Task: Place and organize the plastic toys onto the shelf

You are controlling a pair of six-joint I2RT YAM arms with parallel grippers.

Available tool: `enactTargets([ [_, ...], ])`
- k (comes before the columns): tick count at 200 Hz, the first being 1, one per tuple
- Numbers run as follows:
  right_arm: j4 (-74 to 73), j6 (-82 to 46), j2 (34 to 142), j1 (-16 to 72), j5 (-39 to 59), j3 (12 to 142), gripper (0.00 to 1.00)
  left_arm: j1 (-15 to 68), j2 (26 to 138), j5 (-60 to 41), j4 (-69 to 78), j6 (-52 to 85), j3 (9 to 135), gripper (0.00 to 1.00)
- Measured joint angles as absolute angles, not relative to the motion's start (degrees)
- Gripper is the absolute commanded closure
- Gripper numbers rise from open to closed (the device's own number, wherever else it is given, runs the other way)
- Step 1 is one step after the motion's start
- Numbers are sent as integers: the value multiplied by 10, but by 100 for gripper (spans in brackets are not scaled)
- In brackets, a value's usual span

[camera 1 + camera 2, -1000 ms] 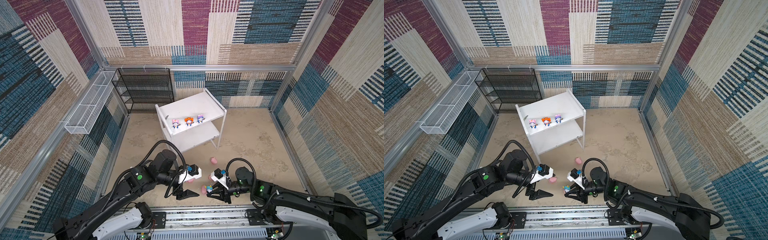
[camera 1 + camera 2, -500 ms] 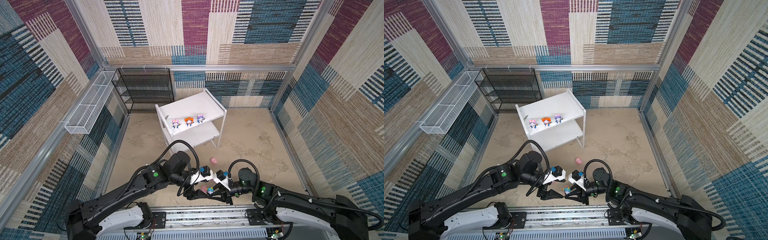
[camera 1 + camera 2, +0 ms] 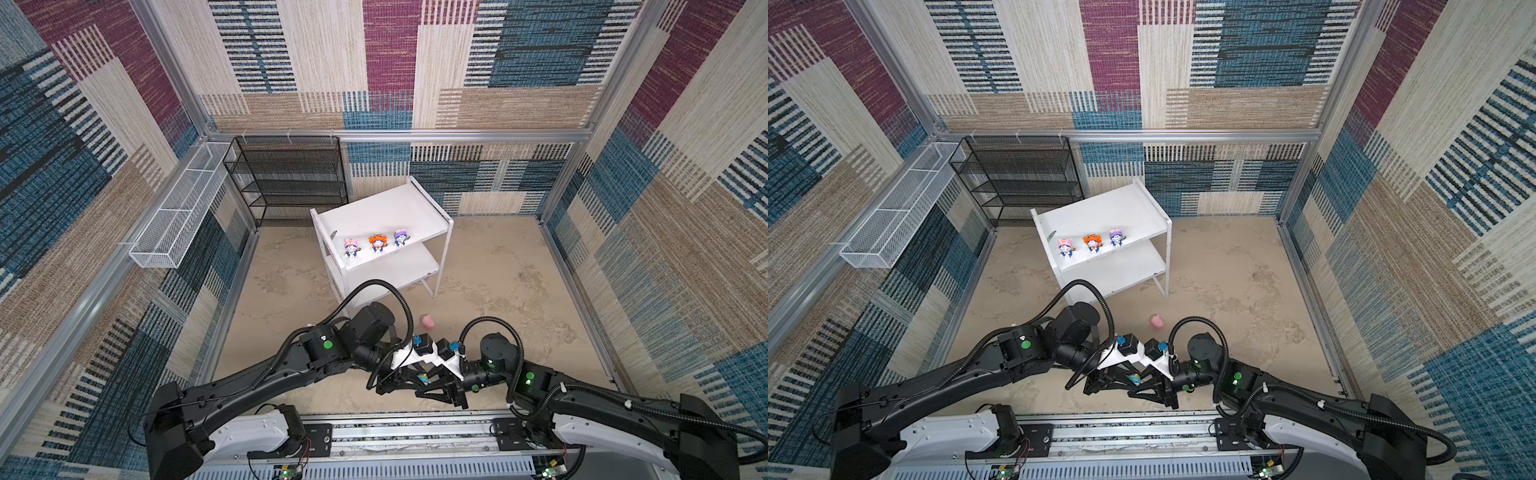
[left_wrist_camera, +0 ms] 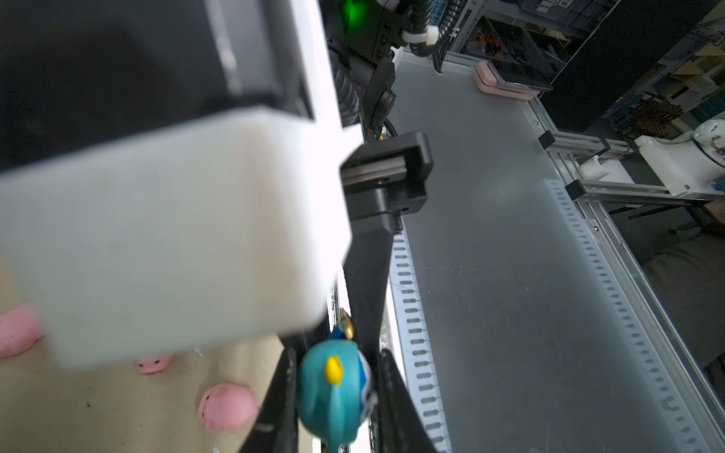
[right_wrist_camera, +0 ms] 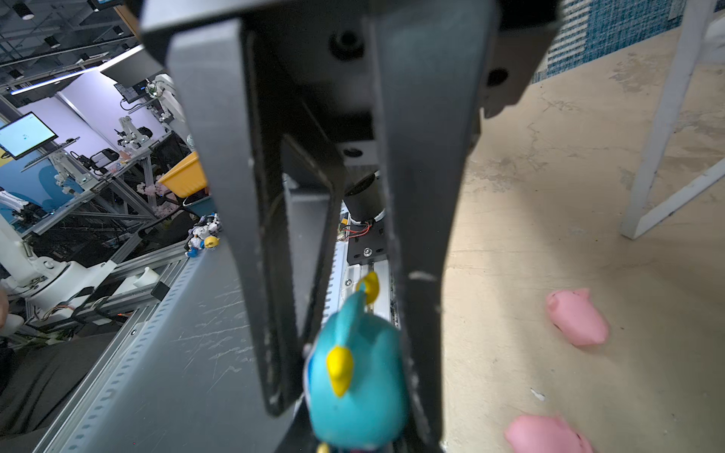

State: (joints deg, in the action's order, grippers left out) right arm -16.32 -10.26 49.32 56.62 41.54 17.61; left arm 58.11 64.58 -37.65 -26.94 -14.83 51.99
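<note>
Sharing a grip, left tool [image 4: 335,415] and right tool [image 3: 428,380] both clamp the yellow-crested teal-hooded figurine [image 5: 355,372].

Shelf [image 3: 386,216] top board: 3 figurines [image 3: 377,244] in a row. Floor [image 3: 498,291]: pink pig [image 3: 427,321] near shelf; prob. more pigs [image 4: 225,406] nearby.
</note>
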Motion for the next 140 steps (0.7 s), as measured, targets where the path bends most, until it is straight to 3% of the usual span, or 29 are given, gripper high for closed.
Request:
enactTargets([
  [22, -163, -103, 492, 566, 414, 176, 73, 581, 643, -376, -271, -149, 520, 85],
  [74, -150, -105, 488, 566, 402, 182, 36, 581, 641, -339, -339, -153, 580, 84],
  [112, -124, -113, 427, 566, 343, 178, 13, 571, 707, -269, -475, -181, 766, 82],
  [140, -86, -123, 368, 566, 242, 192, 5, 543, 809, -219, -588, -198, 960, 83],
])
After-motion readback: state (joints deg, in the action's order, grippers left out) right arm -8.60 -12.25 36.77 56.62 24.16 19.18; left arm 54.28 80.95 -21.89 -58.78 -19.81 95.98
